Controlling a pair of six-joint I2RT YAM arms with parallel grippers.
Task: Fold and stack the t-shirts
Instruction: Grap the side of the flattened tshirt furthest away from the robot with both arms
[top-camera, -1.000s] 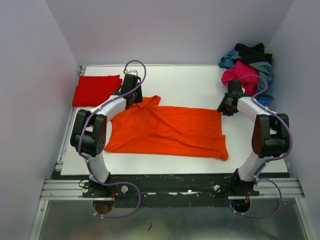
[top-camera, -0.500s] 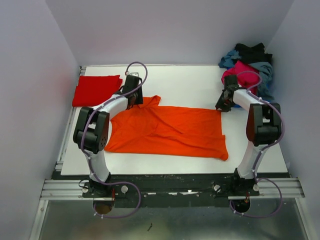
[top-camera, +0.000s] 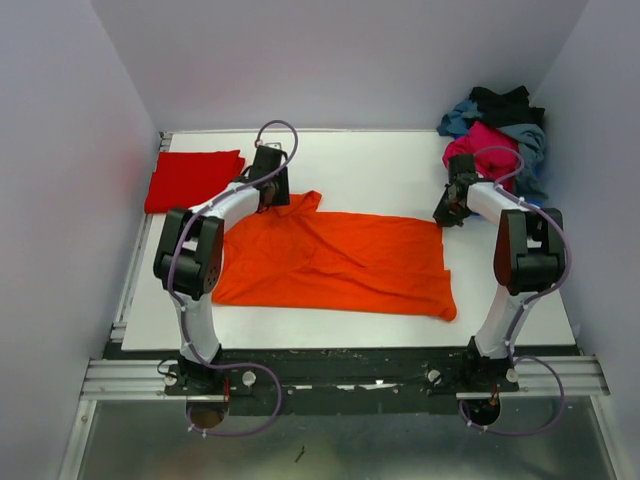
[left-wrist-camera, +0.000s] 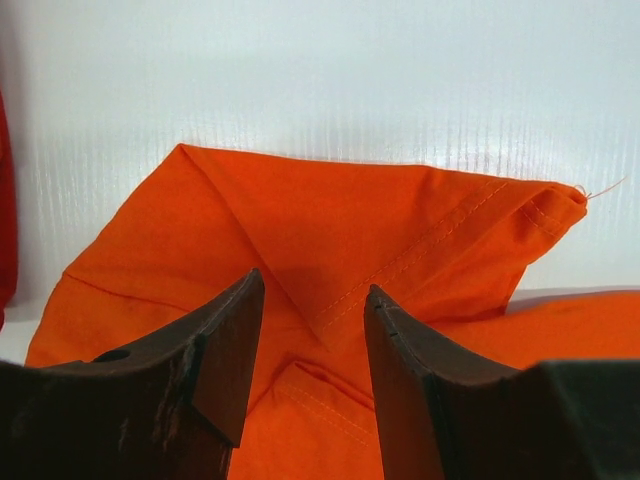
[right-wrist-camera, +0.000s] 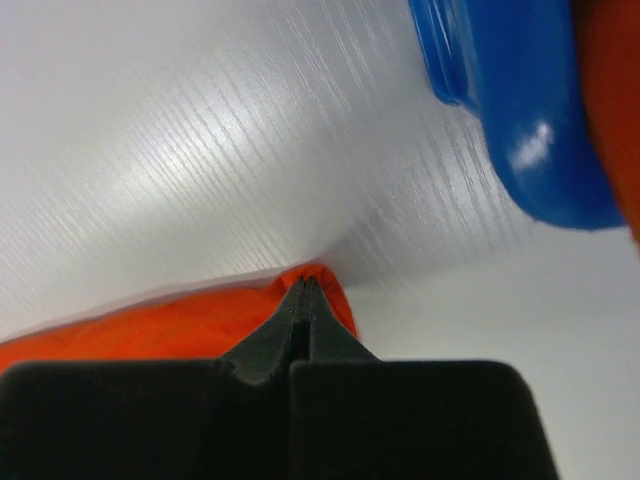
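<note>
The white ribbed tabletop (top-camera: 380, 165) carries an orange t-shirt (top-camera: 340, 260) spread flat across its middle, soft and lightly creased, with one stitched sleeve folded inward into a triangle. A crumpled heap of shirts (top-camera: 495, 135), pink, grey-blue and black, sits at the far right corner. A red t-shirt (top-camera: 190, 178) lies folded into a neat rectangle at the far left. The left gripper (left-wrist-camera: 310, 290) is spread apart, its dark fingers straddling the folded sleeve, with the arm reaching forward. The right gripper (right-wrist-camera: 303, 290) is clenched on the orange shirt's far right corner, its arm bent at the elbow.
</note>
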